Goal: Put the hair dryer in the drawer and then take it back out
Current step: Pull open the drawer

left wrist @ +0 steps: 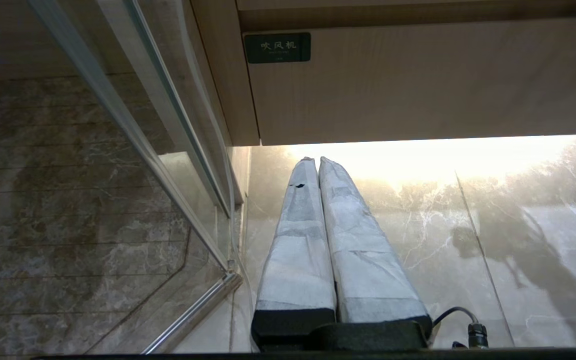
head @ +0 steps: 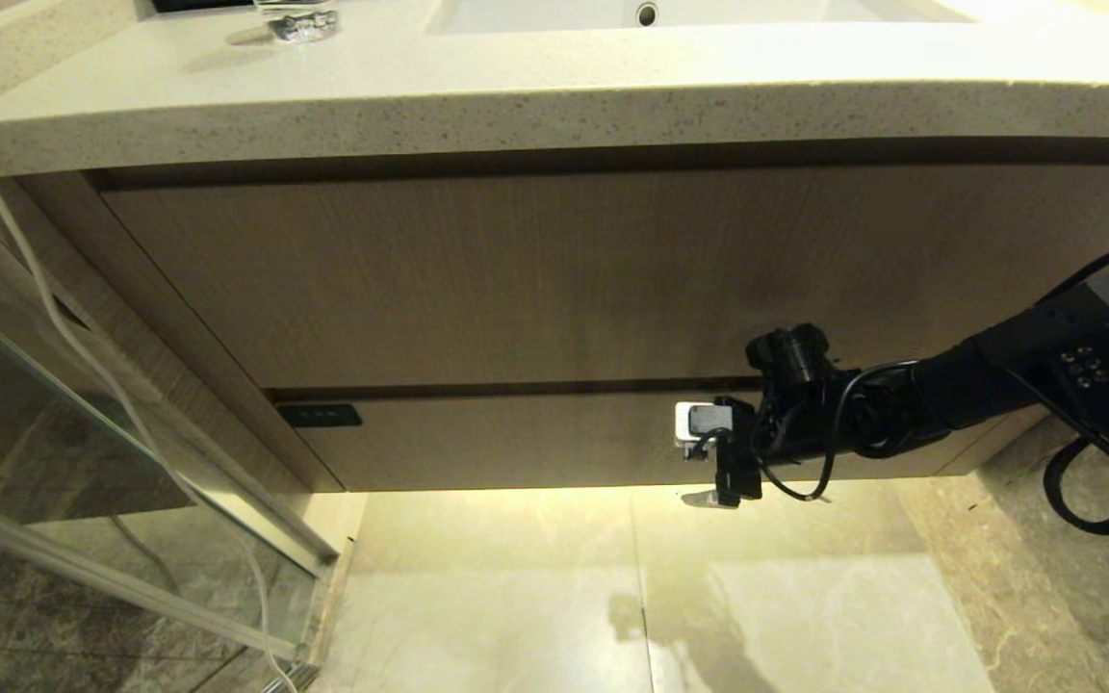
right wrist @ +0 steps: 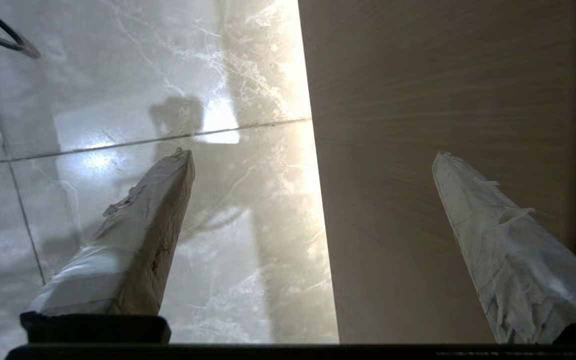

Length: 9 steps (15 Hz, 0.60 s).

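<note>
**Right hand at the closed drawer**

Drawer [head: 516, 443] shut, low in the vanity, black label [head: 320, 415] at its left end. Right hand [head: 709, 462] spread wide and empty at the drawer front's lower edge, one finger [right wrist: 498, 240] across the wood, the other [right wrist: 138, 235] over the floor [head: 757, 597]. Left hand [left wrist: 318, 165] pressed closed, low above the floor near the label. Hair dryer nowhere visible.

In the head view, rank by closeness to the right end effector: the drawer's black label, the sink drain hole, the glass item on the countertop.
From the right end effector, which is at the drawer front:
1. Black label, same drawer front, toward the robot's left.
2. Sink drain hole, far above, in the basin.
3. Glass item, on the countertop, upper left.
</note>
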### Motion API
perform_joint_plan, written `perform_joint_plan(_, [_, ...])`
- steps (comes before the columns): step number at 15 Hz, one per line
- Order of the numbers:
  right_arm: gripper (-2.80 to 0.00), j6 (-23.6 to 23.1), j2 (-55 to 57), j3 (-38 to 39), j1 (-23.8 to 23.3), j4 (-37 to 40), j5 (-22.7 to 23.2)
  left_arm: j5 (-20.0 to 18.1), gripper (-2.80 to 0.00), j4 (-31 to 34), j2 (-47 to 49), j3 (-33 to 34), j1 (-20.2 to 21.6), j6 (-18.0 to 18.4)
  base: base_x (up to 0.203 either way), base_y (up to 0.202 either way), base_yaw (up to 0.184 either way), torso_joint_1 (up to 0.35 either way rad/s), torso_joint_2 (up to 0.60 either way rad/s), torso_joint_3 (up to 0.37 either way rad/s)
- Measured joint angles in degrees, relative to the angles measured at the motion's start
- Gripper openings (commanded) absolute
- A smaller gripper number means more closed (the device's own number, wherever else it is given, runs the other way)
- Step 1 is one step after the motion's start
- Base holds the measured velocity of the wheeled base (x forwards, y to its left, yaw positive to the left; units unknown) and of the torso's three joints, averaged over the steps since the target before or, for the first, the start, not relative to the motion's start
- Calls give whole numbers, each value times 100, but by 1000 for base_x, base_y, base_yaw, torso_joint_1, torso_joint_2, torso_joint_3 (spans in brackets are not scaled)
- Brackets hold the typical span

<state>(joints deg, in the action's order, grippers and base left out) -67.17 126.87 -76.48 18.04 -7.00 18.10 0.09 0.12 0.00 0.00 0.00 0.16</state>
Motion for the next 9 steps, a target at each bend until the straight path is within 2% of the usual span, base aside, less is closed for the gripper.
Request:
perform_joint_plan(6, [0, 28, -194, 6, -22, 245, 7, 2, -280, 1, 0, 0, 0, 0, 0, 0, 0, 0, 0, 0])
perform_joint_plan(9, [0, 24, -543, 419, -66, 245, -91, 1, -280, 1, 0, 0, 0, 1, 0, 0, 0, 0, 0, 0])
